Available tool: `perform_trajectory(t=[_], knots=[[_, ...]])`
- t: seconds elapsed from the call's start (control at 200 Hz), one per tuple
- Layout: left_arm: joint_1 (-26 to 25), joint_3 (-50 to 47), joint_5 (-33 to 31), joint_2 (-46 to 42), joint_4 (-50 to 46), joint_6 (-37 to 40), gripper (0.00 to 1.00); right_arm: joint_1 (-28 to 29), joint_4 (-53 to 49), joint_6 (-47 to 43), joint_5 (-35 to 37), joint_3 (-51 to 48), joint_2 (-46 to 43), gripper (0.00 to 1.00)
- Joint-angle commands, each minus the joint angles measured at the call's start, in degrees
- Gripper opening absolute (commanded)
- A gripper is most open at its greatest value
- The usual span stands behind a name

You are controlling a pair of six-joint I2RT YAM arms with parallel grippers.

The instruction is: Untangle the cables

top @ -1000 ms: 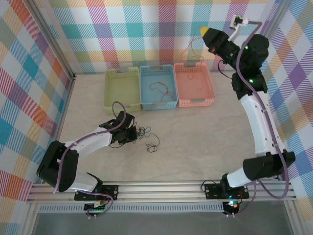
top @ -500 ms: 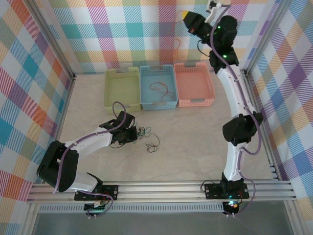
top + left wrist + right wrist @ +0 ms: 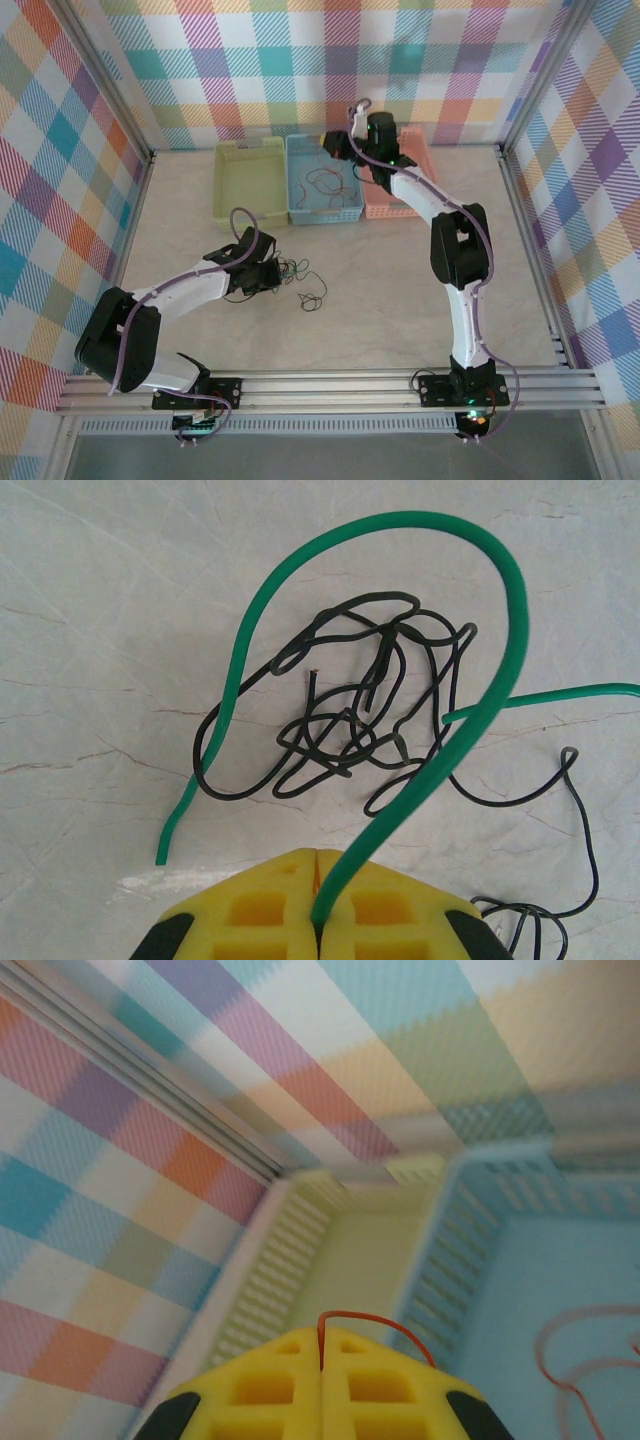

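Left wrist: left end effector point(image 3: 318, 860) pinching green cable point(image 3: 420, 518); right wrist: right end effector point(image 3: 322, 1338) pinching red-orange cable point(image 3: 350, 1313).

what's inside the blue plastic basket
A thin red-orange wire lies looped on the floor of the blue plastic basket. The right claw, shut on a red-orange wire end, hangs over the far right corner, hiding it.

White arms point(image 3: 465, 312) with black joints point(image 3: 458, 245), purple cables point(image 3: 243, 209) alongside, yellow square-pocketed fingers point(image 3: 258, 908).
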Motion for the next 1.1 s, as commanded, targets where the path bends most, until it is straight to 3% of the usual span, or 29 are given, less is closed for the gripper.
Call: perform_trajectory(t=[0.0,0.135,0.24,0.35,0.545,0.76,1.005,1.095], knots=[[-0.45,0.25,-1.33,-1.62,0.2,0.91,0.0,-0.31,6.89,-5.34,3.22,-3.96,-0.18,0.04],[-0.48,0.26,-1.25,-1.57,0.27,0.78,0.0,-0.36,5.84,-7.38,5.2,-5.57,-0.57,0.09],[-0.45,0.27,-1.12,-1.63,0.16,0.95,0.0,-0.35,3.0,-7.72,6.65,-4.13,-1.64,0.01],[-0.45,0.11,-1.26,-1.82,0.36,0.79,0.0,-0.36,2.5,-7.77,8.65,-3.07,-3.37,0.0],[-0.45,0.28,-1.16,-1.48,0.15,0.8,0.0,-0.44,-1.9,-4.58,3.21,8.87,-3.8,0.0],[-0.54,0.3,-1.33,-1.47,0.13,0.82,0.0,-0.44,-6.94,-3.0,6.43,19.65,-3.44,0.0],[-0.81,0.55,-1.61,-1.35,0.01,0.9,0.0,-0.8,-11.03,-3.68,13.36,22.71,0.73,0.0],[-0.83,0.65,-1.52,-1.23,-0.21,1.0,0.0,-0.88,-5.56,-2.2,11.41,18.56,2.14,0.0]])
